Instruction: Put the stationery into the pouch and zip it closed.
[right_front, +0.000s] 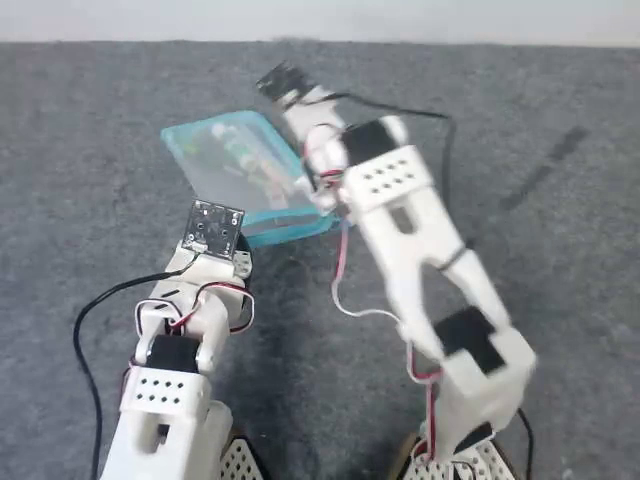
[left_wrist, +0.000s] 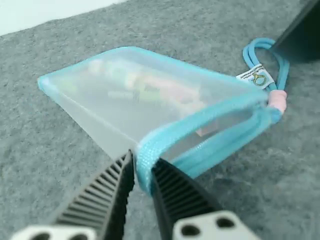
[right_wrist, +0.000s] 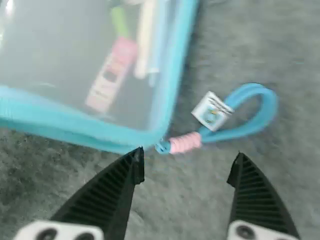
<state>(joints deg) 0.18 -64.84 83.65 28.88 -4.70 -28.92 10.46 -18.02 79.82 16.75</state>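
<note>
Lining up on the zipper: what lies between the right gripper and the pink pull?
Only bare grey mat, in the right wrist view; the open right gripper sits just short of the pink pull.

Pouch (right_front: 205, 175): in high view, near corner hidden behind left arm's wrist cam (right_front: 213, 229), right edge behind right arm (right_front: 375, 170). Stationery (left_wrist: 145, 90) inside is a smear thru the cloudy wall: pink, green, white bits, can't tell which items or how many. Right wrist view cuts pouch off at two edges. Tag (right_wrist: 212, 111) print too small. Dark shape (left_wrist: 300, 30) cut off at left wrist view's edge, can't ID.
</note>
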